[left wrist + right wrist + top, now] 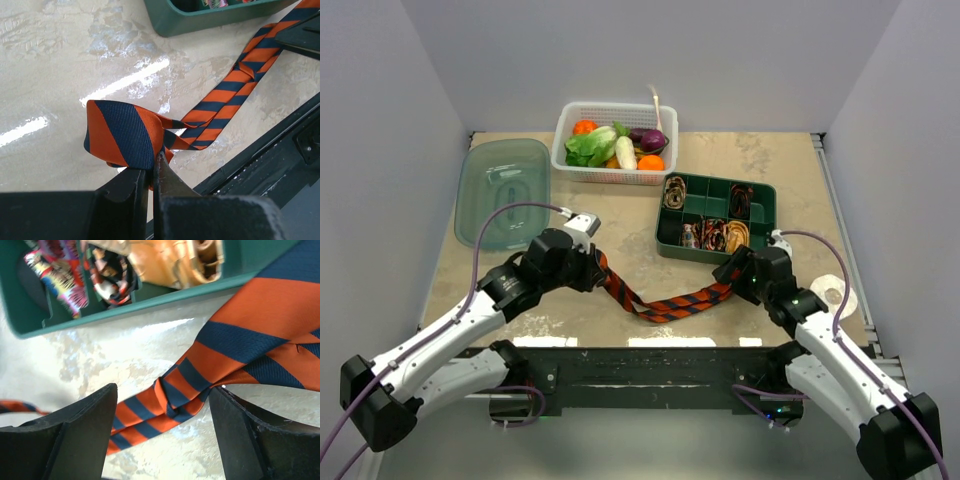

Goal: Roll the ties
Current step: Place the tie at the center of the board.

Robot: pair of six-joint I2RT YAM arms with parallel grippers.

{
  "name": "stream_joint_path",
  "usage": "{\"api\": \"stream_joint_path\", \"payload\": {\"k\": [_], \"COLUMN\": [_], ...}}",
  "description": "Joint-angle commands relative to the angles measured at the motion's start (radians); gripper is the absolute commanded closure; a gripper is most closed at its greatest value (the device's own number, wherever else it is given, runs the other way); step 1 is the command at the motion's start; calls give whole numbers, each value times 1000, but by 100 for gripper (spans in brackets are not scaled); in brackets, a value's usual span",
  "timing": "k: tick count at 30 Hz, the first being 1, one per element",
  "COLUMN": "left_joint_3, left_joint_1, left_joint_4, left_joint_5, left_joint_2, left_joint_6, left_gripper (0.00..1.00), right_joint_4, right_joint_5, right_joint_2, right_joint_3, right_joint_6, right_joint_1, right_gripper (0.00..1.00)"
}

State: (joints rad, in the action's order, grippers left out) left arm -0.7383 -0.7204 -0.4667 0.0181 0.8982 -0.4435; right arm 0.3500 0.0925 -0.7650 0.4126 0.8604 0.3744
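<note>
The long orange and navy diagonally striped fabric necktie [670,304] is lying on the pale marbled tabletop [780,160]. It's strung out in a shallow V between the two arms, near the front edge. The low point of the V sits roughly in the middle, closest to the arm bases.

The left gripper [152,167] is pinched right down on the tie's left end. In the left wrist view the two black fingers are basically together, with only fabric sandwiched between them. The end is folded over into a little loop that stands up off the table just past the fingertips.

The right gripper [164,394] is a different story. Its jaws are spread wide, and the tie runs across the gap between them without either finger clamping it. A twisted, bunched bit of the narrow part sits right in that gap, and in that view the fabric widens out toward the upper right. I can't tell if the fingers brush the cloth at all.

Just behind the right gripper is a dark green plastic divided tray [710,196]. Several of its compartments hold rolled-up ties [724,235], which are brownish, gold and multicoloured coils. Further back there's a white plastic mesh basket [561,138] full of vegetables [590,148]. A translucent green plastic lid [500,190] sits at the left side, and a white tape roll [832,293] is off to the right of the right arm.
</note>
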Motion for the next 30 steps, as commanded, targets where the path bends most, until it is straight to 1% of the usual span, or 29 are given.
{"api": "stream_joint_path", "payload": {"k": [1, 3, 4, 8, 14, 19, 23, 26, 30], "left_joint_3": [-50, -62, -79, -102, -148, -188, -210, -223, -236], "left_joint_1": [-4, -5, -5, -7, -5, -5, -5, -5, -5], "left_joint_4": [-49, -85, -101, -167, -233, -274, -332, -377, -444], "left_joint_5": [-17, -15, -26, -101, -168, -205, -211, -210, -218], "left_joint_2": [25, 36, 36, 13, 7, 1, 14, 40, 77], "left_joint_6": [3, -4, -7, -6, -14, -18, -20, -26, -46], "left_gripper": [100, 100, 100, 100, 100, 100, 100, 100, 100], "right_joint_4": [28, 21, 17, 29, 30, 44, -6, -58, -82], "right_joint_5": [-89, -89, -141, -256, -301, -333, -358, -353, -347], "right_joint_2": [18, 12, 9, 15, 24, 38, 49, 4, -141], "right_joint_3": [34, 35, 41, 42, -6, -40, -41, -11, 63], "right_joint_6": [-41, -54, -61, -69, -55, -63, -73, -118, -211], "right_joint_1": [-3, -2, -2, -2, -2, -3, -2, 0, 11], "right_gripper": [25, 25, 25, 25, 25, 20, 18, 19, 20]}}
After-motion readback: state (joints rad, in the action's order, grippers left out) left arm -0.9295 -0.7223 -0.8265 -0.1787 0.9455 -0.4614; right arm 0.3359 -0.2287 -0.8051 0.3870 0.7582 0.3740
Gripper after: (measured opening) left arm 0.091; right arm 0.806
